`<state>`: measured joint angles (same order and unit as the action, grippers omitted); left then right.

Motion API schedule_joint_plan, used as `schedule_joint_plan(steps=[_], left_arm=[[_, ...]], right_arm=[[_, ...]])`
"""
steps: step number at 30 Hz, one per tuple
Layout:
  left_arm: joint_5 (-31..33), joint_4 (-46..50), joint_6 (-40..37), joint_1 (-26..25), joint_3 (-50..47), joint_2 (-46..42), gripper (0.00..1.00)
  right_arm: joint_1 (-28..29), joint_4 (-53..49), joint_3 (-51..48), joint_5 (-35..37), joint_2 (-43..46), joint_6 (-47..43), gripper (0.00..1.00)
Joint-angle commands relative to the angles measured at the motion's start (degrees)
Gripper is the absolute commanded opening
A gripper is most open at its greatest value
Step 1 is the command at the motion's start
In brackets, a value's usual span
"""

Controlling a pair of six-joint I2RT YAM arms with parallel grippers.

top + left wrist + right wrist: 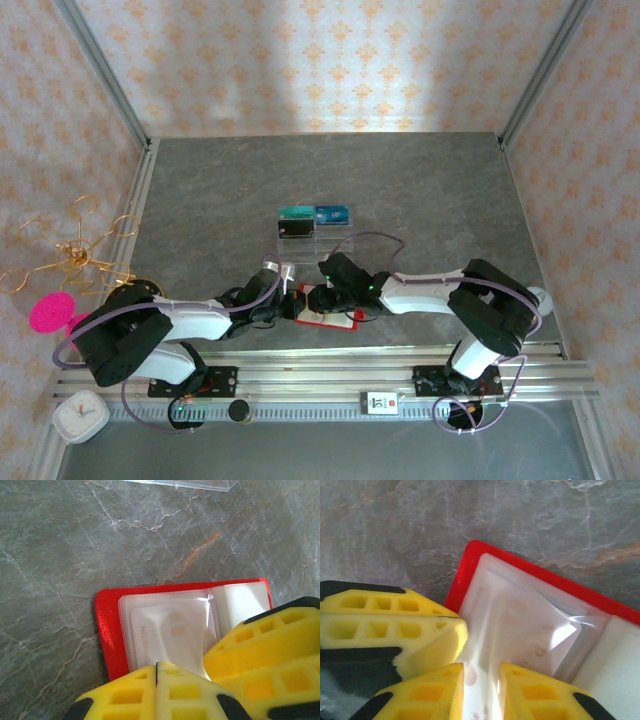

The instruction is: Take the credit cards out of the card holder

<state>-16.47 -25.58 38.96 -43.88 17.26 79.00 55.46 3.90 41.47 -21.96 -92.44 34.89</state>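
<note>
2 hands meet at the open red card holder (330,318) on a grey marbled bench (200,190) with patterned walls (330,60) around it.
The left arm reaches in from the holder's left, and the left hand (156,672) has its fingers pressed together at the pocket edge. The right arm bends in from the holder's right, and the right hand (481,674) is part open at a pale credit card (487,640) in the holder's pockets.

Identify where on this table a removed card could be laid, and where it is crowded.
Free: the grey tabletop between the clear tray and the back wall, and the bare stretches left and right of that tray. Crowded: the near middle, where the left claw and right claw meet on the red card holder.
</note>
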Motion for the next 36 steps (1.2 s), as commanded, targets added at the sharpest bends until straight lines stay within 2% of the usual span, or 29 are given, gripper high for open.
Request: schedule_joint_plan(steps=[1, 5, 10, 18, 28, 36], left_arm=[[-0.72, 0.82, -0.46, -0.45, -1.08, 0.62, 0.00], [-0.72, 1.17, -0.46, -0.47, -1.07, 0.81, 0.00], [-0.25, 1.58, -0.20, -0.46, -1.61, 0.31, 0.00], [-0.23, 2.03, -0.08, -0.41, -2.37, 0.06, 0.00], [-0.50, 2.08, 0.06, -0.44, -2.93, -1.09, 0.01], [-0.72, 5.32, -0.03, -0.46, -1.54, -10.68, 0.08]], right_arm=[[0.56, -4.45, 1.41, 4.67, -2.04, -0.02, 0.25], [1.37, -7.70, 1.68, 10.53, -3.74, -0.07, 0.28], [2.44, -12.56, 1.10, 18.13, -1.79, 0.40, 0.32], [2.46, -14.13, 0.37, 20.41, 1.23, 1.23, 0.35], [2.45, -13.22, 0.95, 19.35, 2.02, 0.89, 0.36], [2.39, -11.19, 1.25, 17.85, 8.14, -2.48, 0.36]])
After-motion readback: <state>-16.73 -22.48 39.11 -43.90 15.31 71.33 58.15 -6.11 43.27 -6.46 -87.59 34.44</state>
